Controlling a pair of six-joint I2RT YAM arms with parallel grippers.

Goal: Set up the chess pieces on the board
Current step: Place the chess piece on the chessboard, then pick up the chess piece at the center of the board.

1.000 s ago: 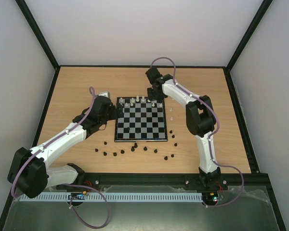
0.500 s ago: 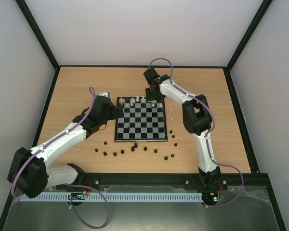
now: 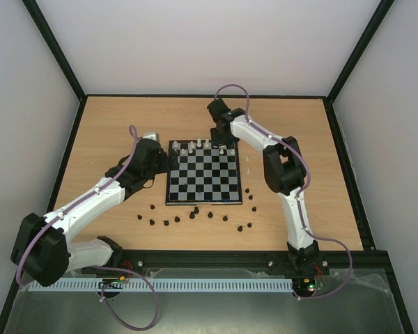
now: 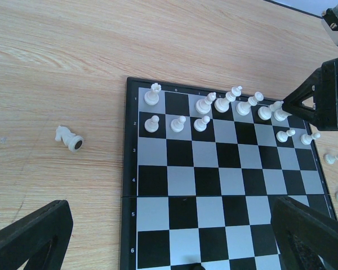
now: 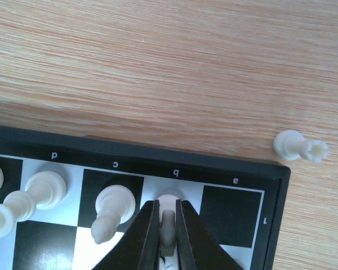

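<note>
The board (image 3: pixel 202 177) lies mid-table, with white chess pieces (image 3: pixel 198 146) standing along its two far rows. My right gripper (image 3: pixel 223 144) is at the far right corner, shut on a white chess piece (image 5: pixel 168 225). That piece's round base rests on the pale square marked b, between the fingers (image 5: pixel 149 230). Beside it stands a white bishop (image 5: pixel 114 205). My left gripper (image 3: pixel 166 165) hangs open over the board's left part (image 4: pixel 214 191), nothing between its fingers (image 4: pixel 31 233).
Several black pieces (image 3: pixel 195 214) lie scattered on the wood in front of the board. A few white pieces (image 3: pixel 248 163) sit off its right edge. A white knight (image 4: pixel 67 136) lies left of the board and a white rook (image 5: pixel 300 147) lies beyond the corner.
The right arm shifted slightly left along the board's far edge with the white piece, then held still. The left arm has not moved.
</note>
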